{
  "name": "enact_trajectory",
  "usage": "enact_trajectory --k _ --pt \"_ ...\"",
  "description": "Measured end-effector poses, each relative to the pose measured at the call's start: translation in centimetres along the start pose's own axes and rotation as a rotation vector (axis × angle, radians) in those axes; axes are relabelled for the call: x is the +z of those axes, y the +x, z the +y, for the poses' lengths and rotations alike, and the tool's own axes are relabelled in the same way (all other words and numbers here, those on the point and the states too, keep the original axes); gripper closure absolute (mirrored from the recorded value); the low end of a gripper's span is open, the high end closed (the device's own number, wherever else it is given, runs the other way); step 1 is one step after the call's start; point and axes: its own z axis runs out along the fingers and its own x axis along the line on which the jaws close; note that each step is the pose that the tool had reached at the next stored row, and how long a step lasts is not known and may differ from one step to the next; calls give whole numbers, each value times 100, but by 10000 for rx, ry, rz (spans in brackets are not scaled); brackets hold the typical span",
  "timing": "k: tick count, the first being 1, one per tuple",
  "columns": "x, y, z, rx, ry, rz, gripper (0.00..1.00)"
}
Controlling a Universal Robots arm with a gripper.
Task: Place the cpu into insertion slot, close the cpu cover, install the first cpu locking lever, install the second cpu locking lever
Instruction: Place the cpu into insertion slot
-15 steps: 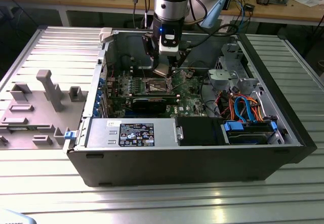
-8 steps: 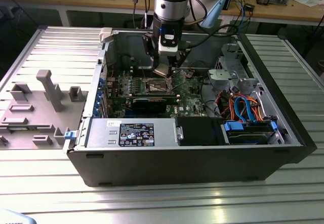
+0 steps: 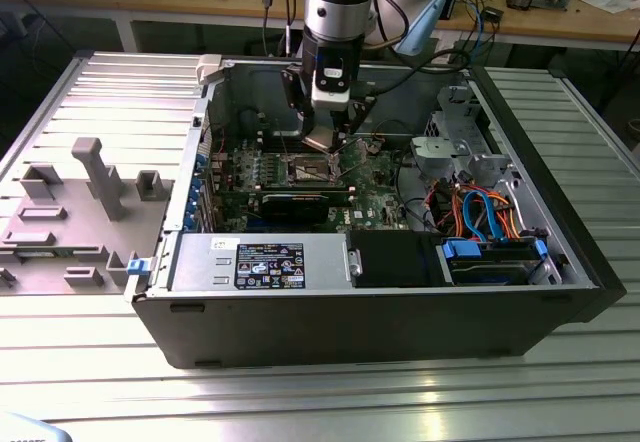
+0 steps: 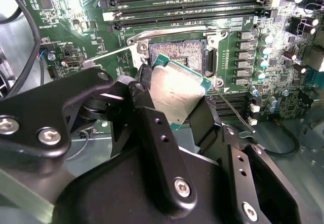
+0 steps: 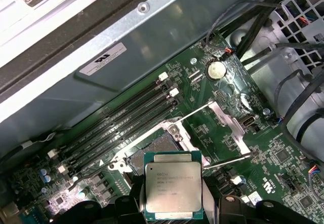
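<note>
My gripper [image 3: 322, 138] is shut on the cpu [image 3: 320, 141], a flat square chip with a dull metal top, and holds it tilted just above the insertion slot [image 3: 309, 169] in the green motherboard. In the second wrist view the cpu [image 4: 174, 93] sits between two black fingers [image 4: 205, 122] and overlaps the near edge of the dark socket [image 4: 177, 51]. The first wrist view shows the cpu [image 5: 173, 188] in front of the insertion slot [image 5: 152, 152]. The cpu cover [image 5: 230, 125] stands swung open beside it. Two thin locking levers [image 5: 228, 159] [image 4: 109, 56] stick out, unlatched.
The open computer case [image 3: 360, 312] surrounds the board. A labelled power-supply box [image 3: 262, 262] lies along its front, and a drive bay with blue and orange cables [image 3: 490, 227] is on the exterior view's right. Memory slots [image 4: 192, 1] run beside the socket. A grey fixture [image 3: 90, 192] sits outside the case.
</note>
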Motion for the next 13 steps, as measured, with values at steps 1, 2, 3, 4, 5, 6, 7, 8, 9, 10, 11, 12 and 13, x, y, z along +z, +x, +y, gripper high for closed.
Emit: enact_trajectory --k 1,2,3,4,5,6,7,8,9,10,11,12,13 --pt "1 0 0 24 3 -3 46" --pt "2 0 0 43 9 -9 46" --pt "2 1 0 62 27 -22 46" --pt "2 1 -1 84 57 -42 46" --pt "2 0 0 113 94 -69 46" --pt "2 0 0 133 104 -74 46" --pt "2 0 -1 177 106 -76 46" --pt "3 0 0 229 105 -76 46" --pt "4 0 0 264 104 -76 46" --pt "4 0 0 288 103 -76 46" --pt "5 0 0 319 102 -77 46" --pt "6 0 0 356 102 -77 46" --pt "7 0 0 383 101 -77 46"
